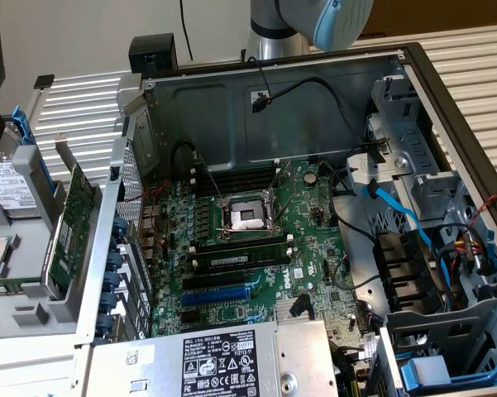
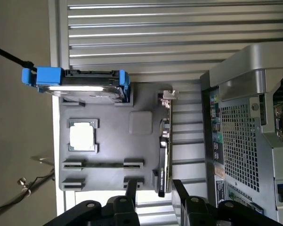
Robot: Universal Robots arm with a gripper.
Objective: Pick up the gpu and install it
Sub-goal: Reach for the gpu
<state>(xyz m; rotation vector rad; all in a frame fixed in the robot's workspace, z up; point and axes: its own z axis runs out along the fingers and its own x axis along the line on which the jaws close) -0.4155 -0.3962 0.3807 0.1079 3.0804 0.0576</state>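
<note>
The pincer [image 2: 154, 189] is spread. Its fingers [image 2: 131, 187] are up above the tray, away from the gpu [image 2: 164, 150], with nothing between them. The gpu stands on edge in a grey tray [image 2: 110, 146], at nine o'clock in the exterior view, just beside the computer case [image 1: 207, 107]. A blue-framed hard drive [image 2: 80, 87] and a processor chip [image 2: 82, 137] share the tray.

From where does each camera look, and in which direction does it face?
Exterior view: off the arm, high, looking down into the open computer case at the motherboard; the arm shows at the top.
Wrist view: on the wrist, looking down onto the gray tray; the open claw shows.
Shared: the gpu standing in that tray.
</note>
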